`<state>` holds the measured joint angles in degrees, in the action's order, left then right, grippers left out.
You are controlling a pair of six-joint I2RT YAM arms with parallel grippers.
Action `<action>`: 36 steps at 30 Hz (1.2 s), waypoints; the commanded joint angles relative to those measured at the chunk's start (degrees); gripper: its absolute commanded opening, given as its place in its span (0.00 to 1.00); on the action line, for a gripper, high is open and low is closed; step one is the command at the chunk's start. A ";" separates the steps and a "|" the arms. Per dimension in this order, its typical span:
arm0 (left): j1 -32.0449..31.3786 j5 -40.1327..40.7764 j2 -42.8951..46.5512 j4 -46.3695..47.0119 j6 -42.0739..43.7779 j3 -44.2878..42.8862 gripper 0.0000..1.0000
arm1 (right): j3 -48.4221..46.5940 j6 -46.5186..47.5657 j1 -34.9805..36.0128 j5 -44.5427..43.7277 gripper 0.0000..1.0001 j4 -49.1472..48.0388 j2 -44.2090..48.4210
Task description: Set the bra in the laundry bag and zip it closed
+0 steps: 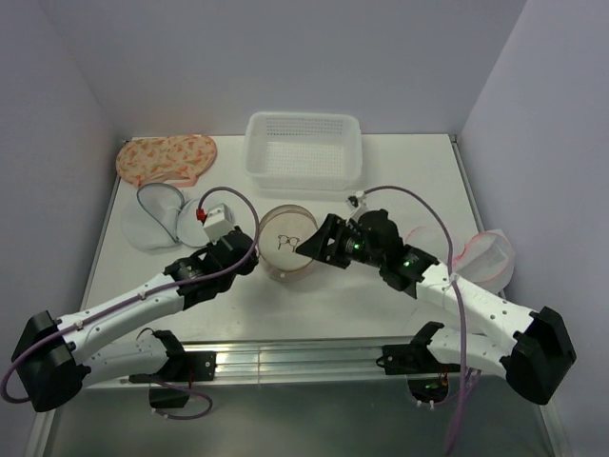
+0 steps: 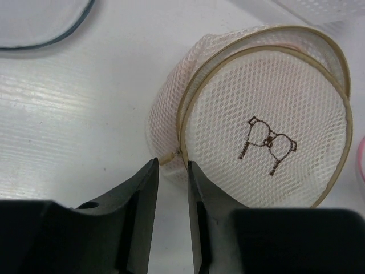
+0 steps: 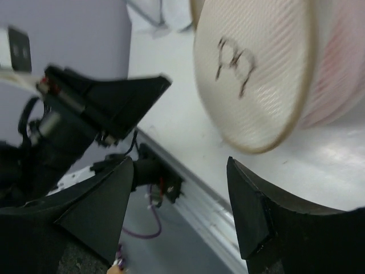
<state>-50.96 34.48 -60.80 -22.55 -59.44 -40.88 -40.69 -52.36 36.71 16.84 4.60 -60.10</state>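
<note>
Top view: laundry bag [image 1: 288, 241], round, white mesh, tan-rimmed, was recorded on the table [image 1: 381, 286] between the two grippers; the left gripper [image 1: 249, 249] was set just beside its one edge and the right gripper [image 1: 309, 246] just beside the opposite edge. Beyond both jaws a white basket [image 1: 303, 119] was noted. Left wrist view: the jaws were seen narrowly parted, nothing clasped; the bag's zip pull [image 2: 168, 158] lay just ahead of the fingertips [image 2: 153, 165], with the bag's drawn face ahead and to the right. Right wrist view: the jaws were seen spread wide and released, the bag lying ahead of the right-hand finger [image 3: 245, 200], apart from it; pink was visible through its side wall.
</note>
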 commanded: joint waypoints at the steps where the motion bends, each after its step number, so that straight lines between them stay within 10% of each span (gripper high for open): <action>1: 1.92 -3.98 1.03 4.97 5.29 1.50 0.33 | 3.68 -11.96 6.88 -9.00 0.73 -8.89 0.86; 19: 1.83 -6.97 5.51 34.92 10.74 21.81 0.28 | 10.45 -20.07 16.99 -22.73 0.68 -20.68 -5.91; 36: 1.83 -8.72 0.77 36.08 17.69 19.09 0.32 | 8.96 -19.54 16.99 -21.85 0.68 -21.21 -8.81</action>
<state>-49.10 26.89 -59.61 11.27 -43.70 -19.42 -30.15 -72.16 53.30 -3.66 -14.55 -69.10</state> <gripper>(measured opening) 0.312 0.684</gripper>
